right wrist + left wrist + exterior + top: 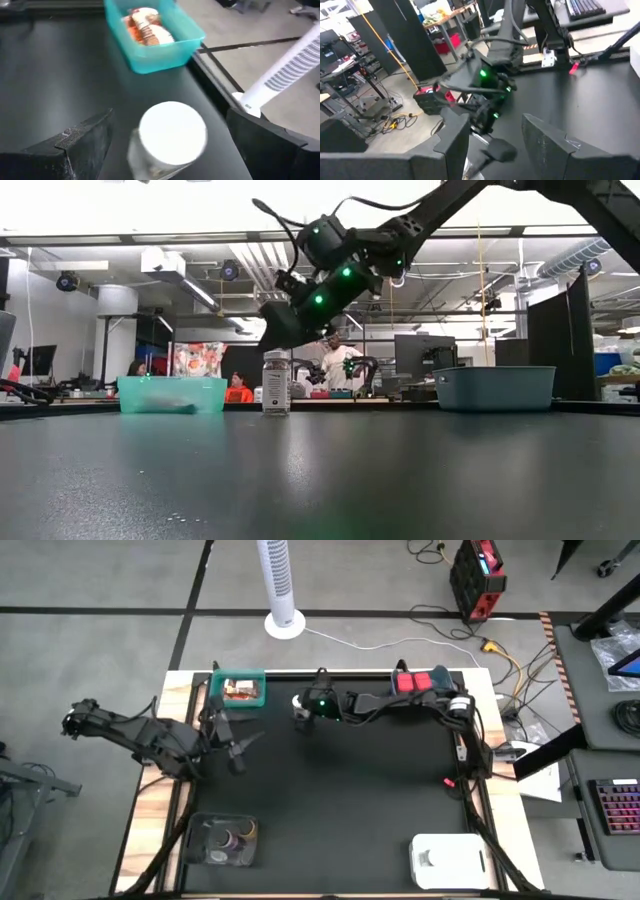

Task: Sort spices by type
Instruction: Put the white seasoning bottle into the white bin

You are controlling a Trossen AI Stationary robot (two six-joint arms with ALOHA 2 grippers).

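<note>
A clear spice bottle with a white cap (276,383) stands upright on the black table near the far edge, right of the teal bin (240,691). My right gripper (170,120) reaches in from the right and hovers open just above it, one finger on either side of the cap (172,132), touching nothing. The teal bin holds orange and brown packets (145,27). Red boxes (415,681) lie in the blue-grey bin (495,388). My left gripper (238,745) stands open and empty at the table's left, below the teal bin in the high view.
A clear tray (225,840) with small jars sits at the near left, a white tray (450,860) at the near right. The middle of the black mat (350,800) is bare. A white tower fan (280,590) stands on the floor beyond the far edge.
</note>
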